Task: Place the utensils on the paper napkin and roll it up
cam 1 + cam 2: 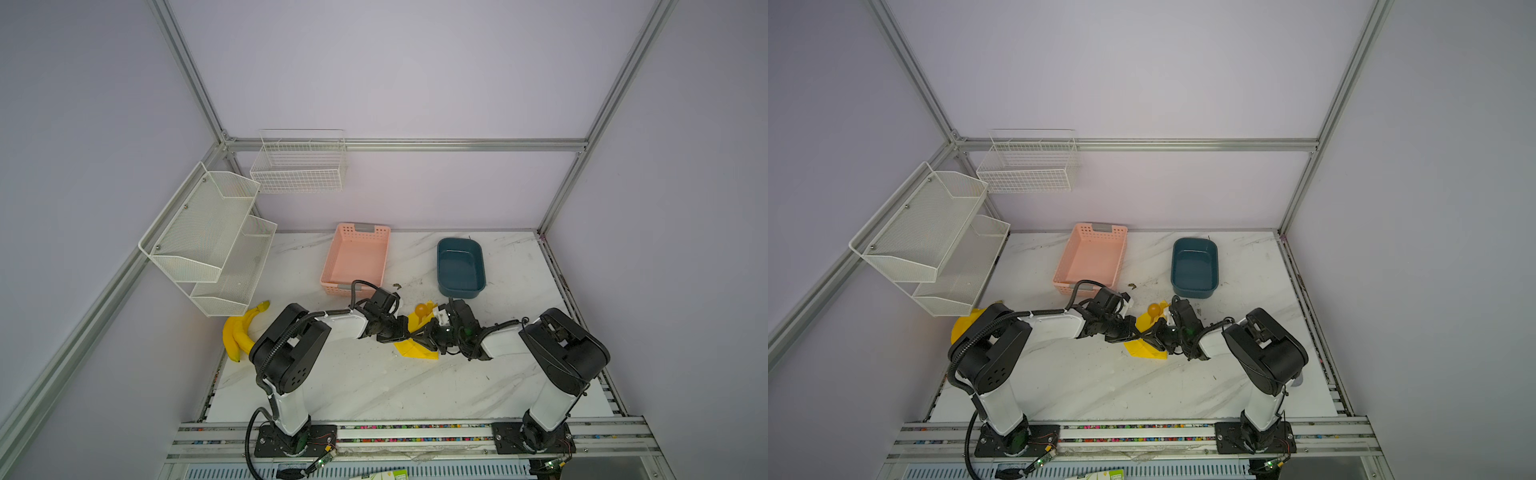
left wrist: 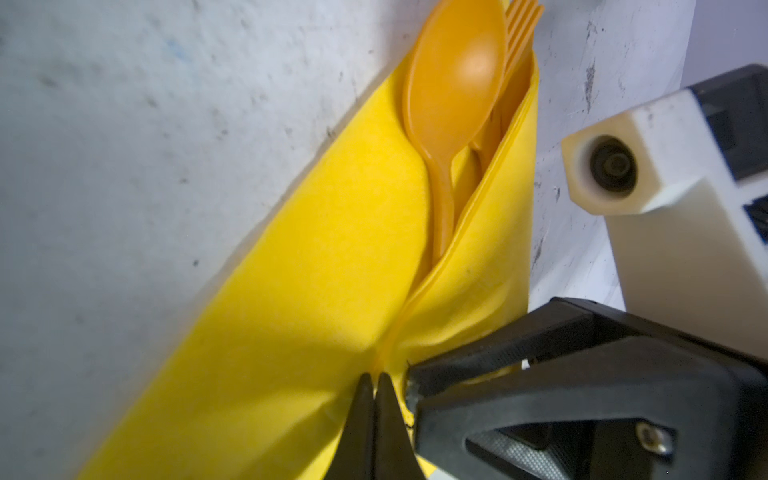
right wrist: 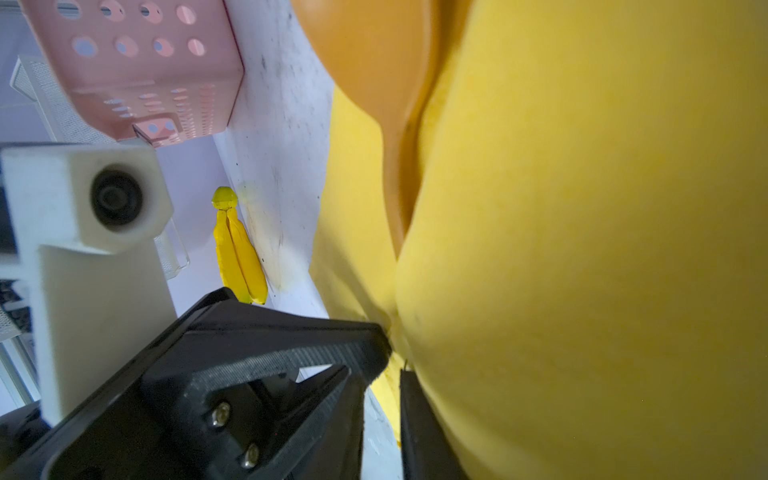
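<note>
Rolling step, judged partly done.

- Nearest the arm bases, the marble table (image 1: pixel 374 386) is bare. The near corner of the paper napkin (image 1: pixel 415 352) lies flat on it, not yet rolled.
- Just beyond, both grippers meet at the napkin's near end.
- The left gripper (image 2: pixel 374 399) is closed tip to tip, with the napkin's raised fold edge pinched between.
- The right gripper (image 2: pixel 411 384) is still part open around the flap folded over the handles, just beside the left tips.
- The utensils (image 2: pixel 440 187) are bundled inside the fold, handles toward the grippers. The spoon bowl (image 2: pixel 453 83) and fork tines (image 2: pixel 521 29) stick out of the open far end. The knife cannot be made out.
- Farther back, the pink basket (image 1: pixel 357 262) and blue tub (image 1: pixel 459 266) stand apart from the work. The bananas (image 1: pixel 239 332) are well off to the left.

To be done well:
- Both pinches should be turned together about the bundle's axis, or the thin paper is likely to be torn between them.
- The flap should be held taut but not pulled lengthwise. The far end is open and the bundle could be slid out.
- The roll is best worked low on the table, so the loose corner is taken up under it.
- With the grippers this close together the far end is left uncontrolled. A regrip farther along may be needed.
</note>
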`<action>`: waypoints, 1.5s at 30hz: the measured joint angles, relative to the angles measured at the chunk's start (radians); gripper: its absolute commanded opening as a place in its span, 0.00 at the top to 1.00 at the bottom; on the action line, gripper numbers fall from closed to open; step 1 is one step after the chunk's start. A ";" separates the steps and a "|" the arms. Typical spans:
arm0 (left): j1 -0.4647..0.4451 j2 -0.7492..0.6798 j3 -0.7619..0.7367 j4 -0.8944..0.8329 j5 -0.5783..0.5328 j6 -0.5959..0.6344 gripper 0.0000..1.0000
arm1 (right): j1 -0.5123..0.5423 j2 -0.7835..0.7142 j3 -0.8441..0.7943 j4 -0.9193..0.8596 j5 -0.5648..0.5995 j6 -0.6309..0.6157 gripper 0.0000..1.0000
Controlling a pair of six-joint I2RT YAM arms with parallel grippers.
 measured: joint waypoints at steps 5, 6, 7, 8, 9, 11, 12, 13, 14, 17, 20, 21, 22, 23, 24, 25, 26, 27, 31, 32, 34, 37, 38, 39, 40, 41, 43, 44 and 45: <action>0.000 0.000 0.000 0.000 -0.002 0.000 1.00 | 0.000 -0.056 0.009 -0.087 0.002 -0.028 0.78; 0.000 0.000 0.000 0.000 -0.003 0.000 1.00 | 0.000 -0.071 0.010 -0.103 0.002 -0.034 0.78; 0.000 0.000 0.000 0.000 -0.003 0.000 1.00 | 0.000 -0.090 0.011 -0.119 0.002 -0.041 0.78; 0.000 0.000 0.000 0.000 -0.003 0.000 1.00 | 0.000 -0.113 0.011 -0.136 0.003 -0.045 0.78; 0.000 0.000 0.000 0.000 -0.003 0.000 1.00 | 0.000 -0.132 0.010 -0.149 0.003 -0.047 0.79; 0.000 0.000 0.000 0.000 -0.003 0.000 1.00 | 0.000 -0.186 -0.002 -0.172 0.004 -0.049 0.80; 0.000 0.000 0.000 0.000 -0.003 0.000 1.00 | 0.000 -0.209 -0.010 -0.182 0.004 -0.049 0.82; 0.000 0.000 0.000 0.000 -0.003 0.000 1.00 | 0.000 -0.239 -0.022 -0.196 0.004 -0.051 0.83; 0.000 0.000 0.000 0.000 -0.003 0.000 1.00 | -0.002 -0.262 -0.032 -0.213 0.004 -0.055 0.85; 0.000 0.000 0.000 0.000 -0.003 0.000 1.00 | -0.008 -0.326 -0.069 -0.264 0.005 -0.070 0.88; 0.000 0.000 0.000 0.000 -0.003 0.000 1.00 | -0.015 -0.376 -0.116 -0.302 0.008 -0.077 0.91; 0.000 0.000 0.000 0.000 -0.003 0.000 1.00 | -0.018 -0.386 -0.129 -0.310 0.008 -0.079 0.92; 0.000 0.000 0.000 0.000 -0.003 0.000 1.00 | -0.022 -0.391 -0.140 -0.319 0.008 -0.083 0.92; 0.000 0.000 0.000 0.000 -0.003 0.000 1.00 | -0.023 -0.391 -0.148 -0.327 0.008 -0.088 0.92; 0.000 0.000 0.000 0.000 -0.003 0.000 1.00 | -0.023 -0.390 -0.151 -0.333 0.008 -0.092 0.92; 0.000 0.000 0.000 0.000 -0.003 0.000 1.00 | -0.023 -0.386 -0.153 -0.338 0.008 -0.096 0.92; 0.000 0.000 0.000 0.000 -0.003 0.000 1.00 | -0.025 -0.381 -0.153 -0.341 0.005 -0.101 0.93; 0.000 0.000 0.000 0.000 -0.003 0.000 1.00 | -0.026 -0.373 -0.153 -0.340 0.003 -0.106 0.93; 0.000 0.000 0.000 0.000 -0.003 0.000 1.00 | -0.028 -0.314 -0.153 -0.340 -0.001 -0.128 0.93; 0.000 0.000 0.000 0.000 -0.003 0.000 1.00 | -0.029 -0.300 -0.153 -0.341 -0.001 -0.133 0.93; 0.000 0.000 0.000 0.000 -0.003 0.001 1.00 | -0.029 -0.281 -0.153 -0.338 -0.004 -0.142 0.93; 0.000 0.000 0.000 0.000 -0.003 0.001 1.00 | -0.030 -0.272 -0.151 -0.330 -0.010 -0.153 0.93; 0.000 0.000 0.000 0.000 -0.003 0.001 1.00 | -0.030 -0.270 -0.150 -0.328 -0.012 -0.154 0.93; 0.000 0.000 0.000 0.000 -0.003 0.002 1.00 | -0.030 -0.269 -0.150 -0.326 -0.013 -0.157 0.93; 0.000 0.000 0.000 0.000 -0.003 0.002 1.00 | -0.031 -0.268 -0.150 -0.325 -0.014 -0.158 0.93; 0.000 -0.001 0.000 -0.002 -0.004 0.003 1.00 | -0.032 -0.268 -0.150 -0.326 -0.016 -0.159 0.93; 0.000 -0.008 0.000 -0.012 -0.006 0.004 1.00 | -0.033 -0.268 -0.150 -0.326 -0.018 -0.160 0.93; 0.000 -0.015 0.000 -0.021 -0.007 0.008 0.99 | -0.034 -0.268 -0.150 -0.326 -0.018 -0.161 0.93; 0.000 -0.026 0.000 -0.027 -0.008 0.011 0.97 | -0.034 -0.268 -0.150 -0.326 -0.018 -0.161 0.93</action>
